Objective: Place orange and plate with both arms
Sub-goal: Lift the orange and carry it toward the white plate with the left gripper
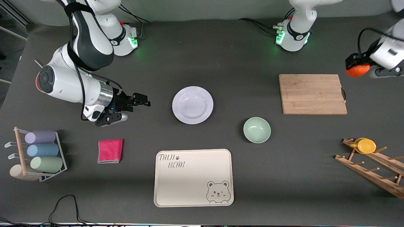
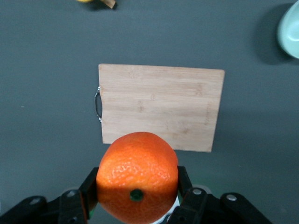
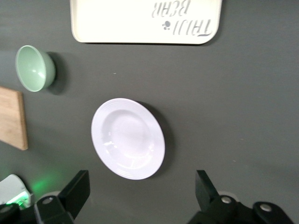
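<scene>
The orange [image 2: 137, 183], clamped between the jaws of the left gripper [image 1: 358, 67] above the desk [image 1: 240, 72] beside the cutting board [image 1: 312, 94], could be dropped if squeezed off-centre, while the plate [image 1: 192, 105] is faced by the wide-spread, empty right gripper [image 1: 141, 100].
</scene>
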### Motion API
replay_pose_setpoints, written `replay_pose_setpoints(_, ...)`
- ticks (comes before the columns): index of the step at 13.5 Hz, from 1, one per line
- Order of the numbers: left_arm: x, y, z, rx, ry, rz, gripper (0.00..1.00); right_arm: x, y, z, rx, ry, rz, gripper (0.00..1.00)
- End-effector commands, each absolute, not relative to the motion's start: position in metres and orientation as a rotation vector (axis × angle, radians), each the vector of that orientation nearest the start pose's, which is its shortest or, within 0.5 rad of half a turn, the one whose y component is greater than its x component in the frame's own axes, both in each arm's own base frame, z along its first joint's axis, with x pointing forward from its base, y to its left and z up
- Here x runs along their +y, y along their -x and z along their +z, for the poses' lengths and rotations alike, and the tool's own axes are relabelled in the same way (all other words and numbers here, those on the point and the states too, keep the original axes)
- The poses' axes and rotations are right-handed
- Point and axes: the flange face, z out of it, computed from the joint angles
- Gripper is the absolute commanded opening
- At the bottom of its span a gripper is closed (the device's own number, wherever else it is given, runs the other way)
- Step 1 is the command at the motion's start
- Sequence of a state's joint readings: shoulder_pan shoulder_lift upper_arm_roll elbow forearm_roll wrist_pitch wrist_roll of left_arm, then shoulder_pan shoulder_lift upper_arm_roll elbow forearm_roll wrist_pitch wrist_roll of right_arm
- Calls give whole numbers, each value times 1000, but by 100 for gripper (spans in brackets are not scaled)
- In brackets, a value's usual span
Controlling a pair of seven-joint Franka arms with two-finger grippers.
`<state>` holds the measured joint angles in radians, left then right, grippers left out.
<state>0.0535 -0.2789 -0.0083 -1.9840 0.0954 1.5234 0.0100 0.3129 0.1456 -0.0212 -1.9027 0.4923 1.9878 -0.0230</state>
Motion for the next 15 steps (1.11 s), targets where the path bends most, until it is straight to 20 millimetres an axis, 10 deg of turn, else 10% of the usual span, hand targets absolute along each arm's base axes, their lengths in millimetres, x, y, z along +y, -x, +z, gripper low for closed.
replay_pose_setpoints(1, 1, -486, 585, -19, 3044, 341, 0, 199, -559, 424, -148, 2666, 139, 100)
replay_pose_setpoints(9, -270, -524, 509, -373, 3063, 250, 0, 199, -559, 423, -132, 2651, 148, 100)
replay_pose_setpoints(15, -463, -478, 384, -618, 3050, 210, 0, 198, -561, 418, -99, 2622, 162, 100)
